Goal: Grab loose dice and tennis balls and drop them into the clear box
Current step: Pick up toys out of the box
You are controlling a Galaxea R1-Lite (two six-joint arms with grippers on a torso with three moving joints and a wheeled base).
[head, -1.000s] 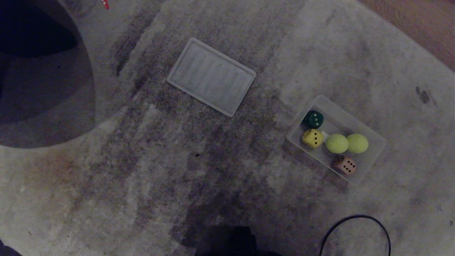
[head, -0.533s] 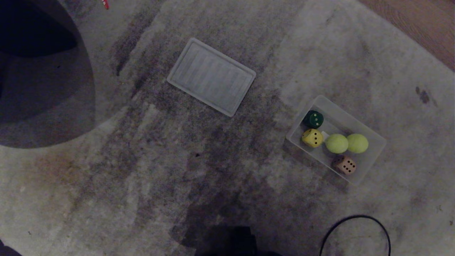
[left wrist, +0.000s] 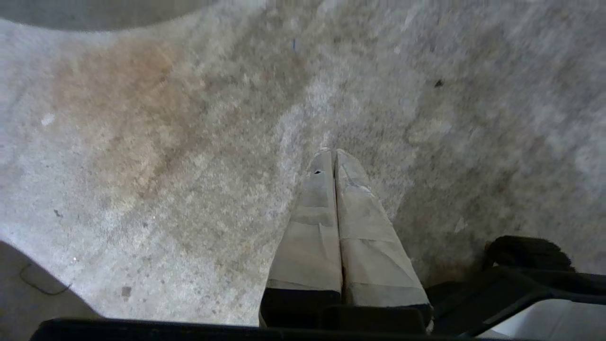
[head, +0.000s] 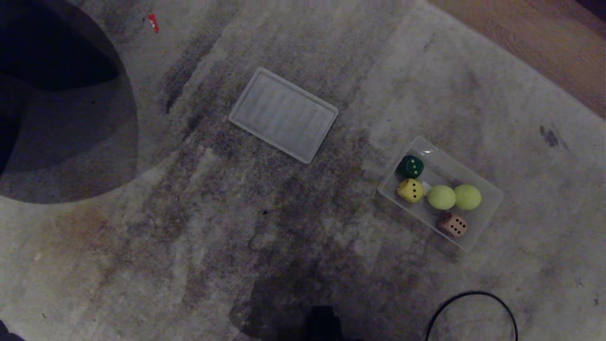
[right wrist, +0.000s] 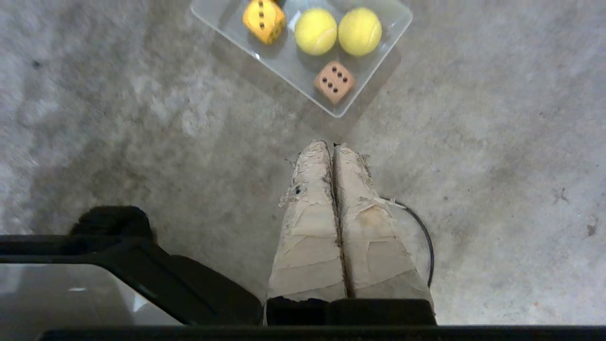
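The clear box (head: 487,201) sat on the rug (head: 189,237), holding three dice (head: 410,190) and both tennis balls (head: 441,197). The left pincer (left wrist: 334,154) and right pincer (right wrist: 331,144) hung above the rug, each pressed closed and empty, the right one near the box.

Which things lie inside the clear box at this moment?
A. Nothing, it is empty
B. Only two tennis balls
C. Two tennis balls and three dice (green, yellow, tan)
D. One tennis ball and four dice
C: in the head view the clear box holds the dark green die, the yellow die, the tan die and the two tennis balls side by side.
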